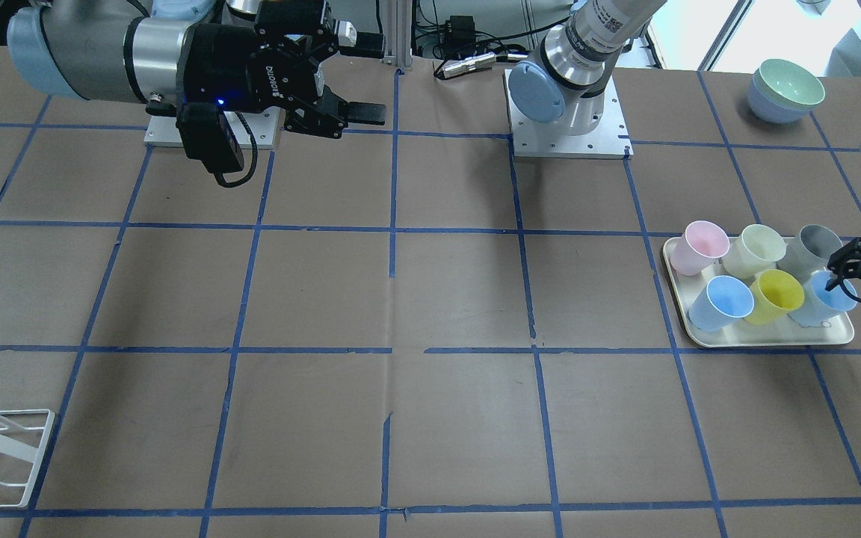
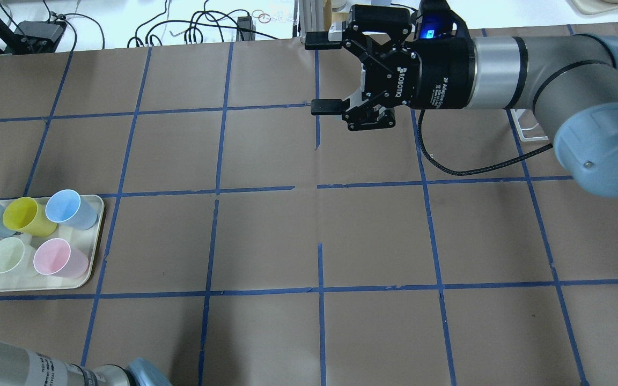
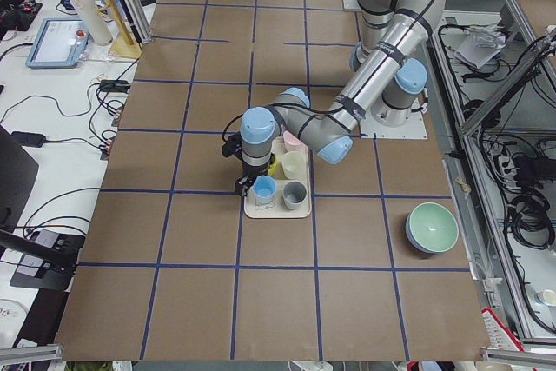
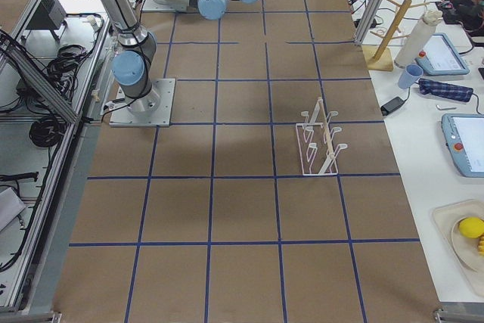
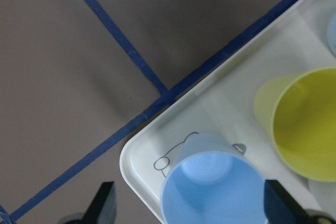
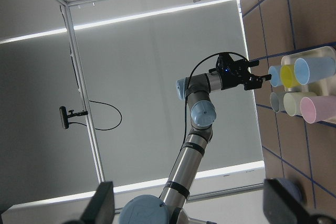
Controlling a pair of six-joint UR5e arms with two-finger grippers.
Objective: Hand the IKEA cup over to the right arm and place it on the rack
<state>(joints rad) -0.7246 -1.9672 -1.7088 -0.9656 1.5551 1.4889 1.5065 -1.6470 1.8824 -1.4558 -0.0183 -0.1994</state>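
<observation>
Above the cup (image 5: 205, 169), the left gripper (image 5: 191, 205) has its fingers spread, not yet down around the rim, not pinching it. The cup stands upright in an outer corner of the tray (image 5: 142, 156), just beside a yellow cup (image 5: 304, 124). The right gripper (image 2: 322, 74) hangs well apart from the tray, fingers spread and holding nothing. The rack (image 4: 318, 145) stands far from the tray.

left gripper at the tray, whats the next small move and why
Probably lower the left gripper to the blue cup: its open fingers are still above the cup's rim at the tray corner, and the right gripper hangs open.
</observation>
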